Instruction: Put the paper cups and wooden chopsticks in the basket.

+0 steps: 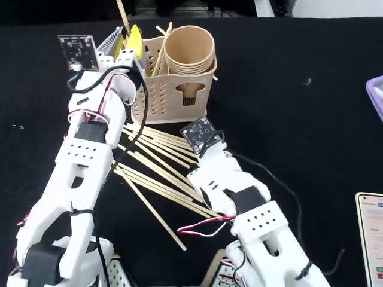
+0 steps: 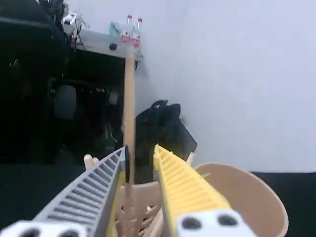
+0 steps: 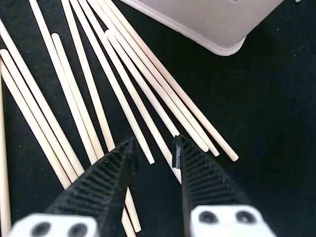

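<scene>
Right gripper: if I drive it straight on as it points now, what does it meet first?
Probably the loose chopsticks: the open right gripper points down at them, with stick ends between its tips. Its height above them is unclear.

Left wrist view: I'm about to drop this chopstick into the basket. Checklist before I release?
1. Held chopstick upright between left jaws: ok.
2. Its lower tip inside basket: cannot tell, jaws hide it.
3. Paper cups stacked in basket: ok.
4. Right jaws open over loose chopsticks: ok.
5. Table cleared of chopsticks: not ok, many lie there.
</scene>
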Controlling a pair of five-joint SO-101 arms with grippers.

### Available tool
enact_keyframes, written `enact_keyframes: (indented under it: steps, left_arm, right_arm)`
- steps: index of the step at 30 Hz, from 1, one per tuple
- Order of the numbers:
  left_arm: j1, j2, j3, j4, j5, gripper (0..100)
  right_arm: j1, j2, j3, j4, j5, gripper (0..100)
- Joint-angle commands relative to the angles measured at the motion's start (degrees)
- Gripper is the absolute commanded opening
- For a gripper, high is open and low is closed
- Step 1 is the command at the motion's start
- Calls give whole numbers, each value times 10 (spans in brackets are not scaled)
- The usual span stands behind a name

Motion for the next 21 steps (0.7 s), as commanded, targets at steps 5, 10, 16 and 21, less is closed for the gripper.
enact_keyframes:
  steps: [5,10,16,21]
  left_arm:
    - [-6,-4,-84,121,2,105]
    - [-29,-84,-105,300,2,105]
    - [-103,-222,-32,554,2,109]
    - [-176,-271,133,564,2,109]
  right_arm:
    - [11,-11,-3,-12,5,123]
    - [7,-13,-5,-6,0,123]
    - [-74,-10,-9,21,1,124]
    - [-122,-5,-21,49,0,140]
